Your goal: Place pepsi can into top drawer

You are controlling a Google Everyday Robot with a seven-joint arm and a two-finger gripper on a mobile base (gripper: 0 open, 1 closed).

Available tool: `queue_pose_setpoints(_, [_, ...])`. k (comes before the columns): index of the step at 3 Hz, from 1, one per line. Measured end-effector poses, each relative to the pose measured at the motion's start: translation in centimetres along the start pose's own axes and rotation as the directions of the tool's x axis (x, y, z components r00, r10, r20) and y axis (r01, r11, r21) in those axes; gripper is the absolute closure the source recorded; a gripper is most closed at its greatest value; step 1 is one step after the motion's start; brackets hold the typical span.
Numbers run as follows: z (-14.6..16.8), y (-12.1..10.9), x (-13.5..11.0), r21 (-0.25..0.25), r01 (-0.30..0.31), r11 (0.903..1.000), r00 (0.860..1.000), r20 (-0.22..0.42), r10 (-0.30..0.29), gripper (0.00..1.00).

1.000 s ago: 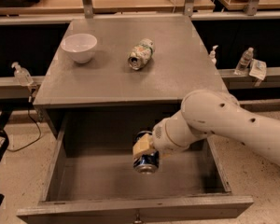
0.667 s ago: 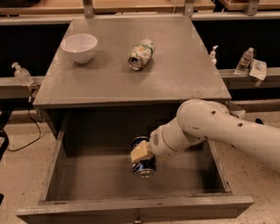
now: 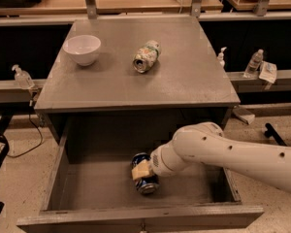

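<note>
Compared to a second ago, the pepsi can (image 3: pixel 146 181) and the claw (image 3: pixel 142 172) around it have dropped lower into the top drawer (image 3: pixel 184 211) and slid a bit toward its front panel, so the white arm (image 3: pixel 233 154) now reaches in at a flatter angle. Right now the can's being let go by the opening claw, with one beige pad (image 3: pixel 140 170) next to its blue side, and it's tipped so its silver end faces the drawer front. It sits about mid-width in the open drawer, low near the floor, though I honestly can't tell if it's actually touching the bottom yet. The arm comes in from the right of the claw, over the drawer's right wall. Up above and behind the claw is the grey tabletop (image 3: pixel 189 79), with a pale green can (image 3: pixel 146 56) lying on its side pretty much straight back from the claw, and a white bowl (image 3: pixel 81 49) off to the back-left of the claw, well apart from that can.
</note>
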State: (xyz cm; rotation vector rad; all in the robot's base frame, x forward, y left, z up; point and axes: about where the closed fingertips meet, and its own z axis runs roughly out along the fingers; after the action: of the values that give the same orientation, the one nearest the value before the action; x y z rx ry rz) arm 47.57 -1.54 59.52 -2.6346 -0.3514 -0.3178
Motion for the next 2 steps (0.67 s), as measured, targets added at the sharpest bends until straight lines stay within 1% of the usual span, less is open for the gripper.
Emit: queue_pose_setpoints(2, [-0.13,-0.14,0.01,0.000,0.001,1.0000,1.000,0.002,-0.001,0.33])
